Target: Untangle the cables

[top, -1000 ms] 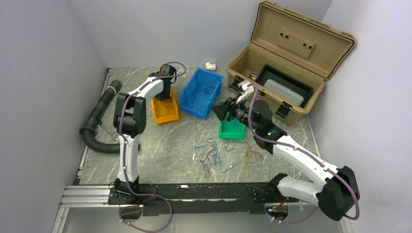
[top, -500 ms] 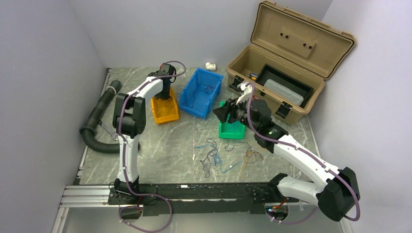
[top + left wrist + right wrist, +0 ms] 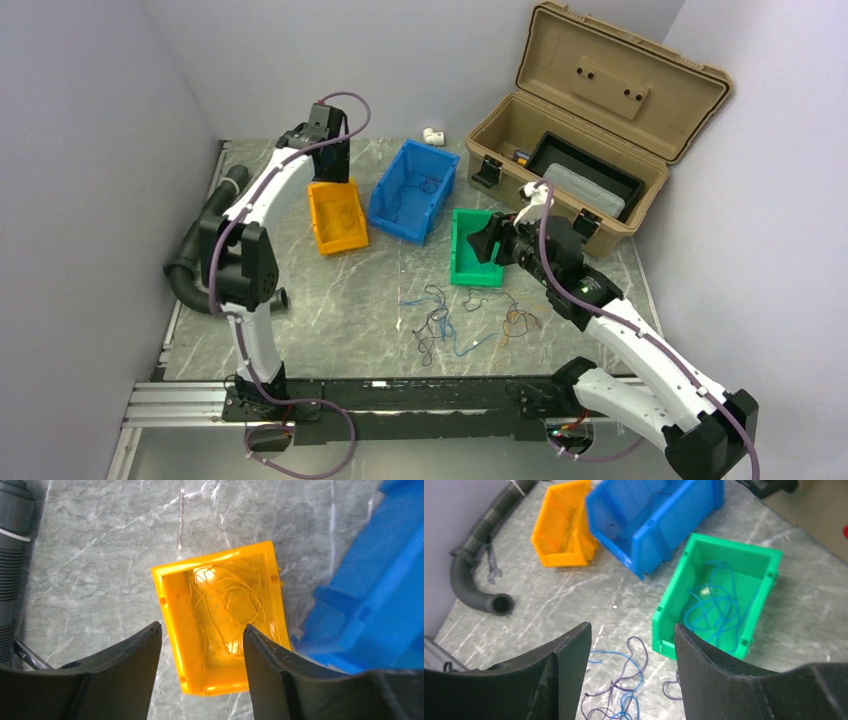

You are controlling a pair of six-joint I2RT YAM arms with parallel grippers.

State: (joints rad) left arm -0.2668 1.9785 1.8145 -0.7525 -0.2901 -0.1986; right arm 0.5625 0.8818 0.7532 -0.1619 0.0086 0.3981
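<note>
Left gripper (image 3: 202, 630): jaws apart, nothing between them. It hangs above the orange bin (image 3: 215, 559), which stands just beside the blue bin (image 3: 440, 197) on its left. A bunch of thin yellow cables (image 3: 225, 600) lies in the orange bin.

Right gripper (image 3: 631, 630): jaws apart, also holding nothing. It hovers over the table (image 3: 330, 300), right of the blue bin and nearer the arm bases.

The green bin (image 3: 736, 547) stands near the blue bin's near right corner, apart from it, and holds a loose coil of blue cables (image 3: 714, 605). A dark cable (image 3: 428, 183) lies inside the blue bin.

Loose cables (image 3: 465, 320) in blue, dark and orange lie tangled on the table, on the near side of the blue bin and well apart from it. Neither gripper touches them.
</note>
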